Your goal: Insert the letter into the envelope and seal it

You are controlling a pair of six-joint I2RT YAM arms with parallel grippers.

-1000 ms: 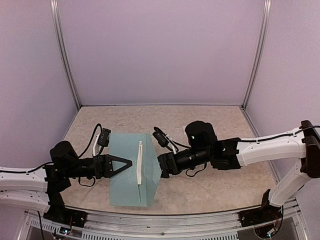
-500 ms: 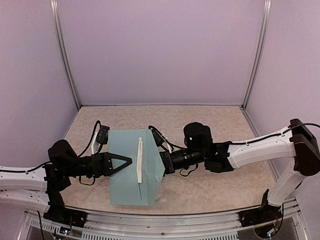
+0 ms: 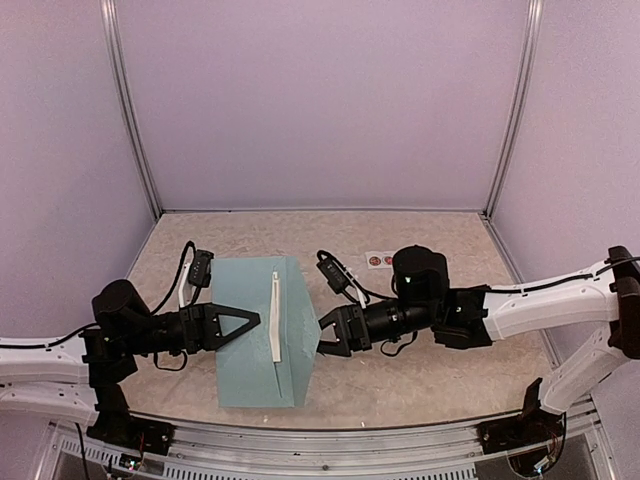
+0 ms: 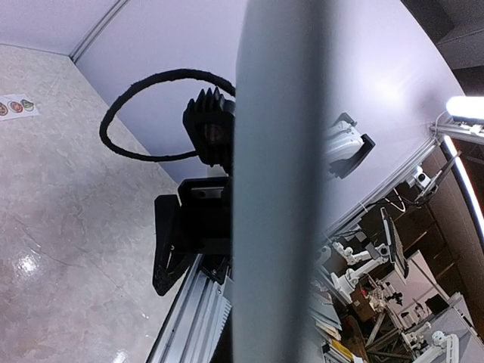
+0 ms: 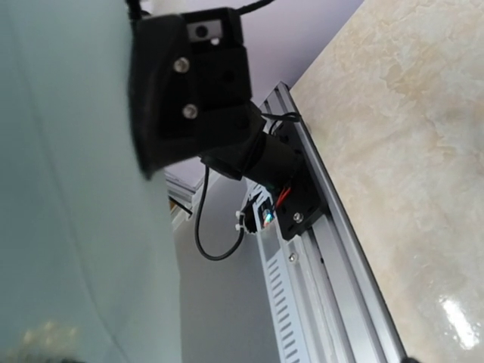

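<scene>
I had both arms raised and reaching toward each other above the worktop (image 3: 450, 385). The left arm ran from its base at 7 o'clock toward the middle, and the right arm came in from 4 o'clock with its wrist level. The left claw (image 3: 255, 321) pointed toward 3 o'clock, its fingers drawn together to a point and clamped on the envelope (image 3: 245, 285). The envelope sat at the centre of the overhead view, a teal sheet that seemed to be raised off the worktop. The right claw (image 3: 325, 338) pointed toward 9 o'clock with its jaws standing apart at the envelope's 3 o'clock edge. I could not tell whether either finger touched the paper. The letter (image 3: 274, 320) showed only as a thin white sliver running from 12 to 6 down the envelope's middle, just at 3 o'clock of the left claw's tips, and the rest of it was hidden. On the left wrist view the envelope (image 4: 276, 189) was a blurred band seen edge-on, splitting the picture and hiding the fingers. On the right wrist view the envelope (image 5: 68, 189) filled the 9 o'clock half, out of focus. A white sticker strip (image 3: 380, 260) lay on the worktop at 12 o'clock of the right claw, well apart from the envelope.
</scene>
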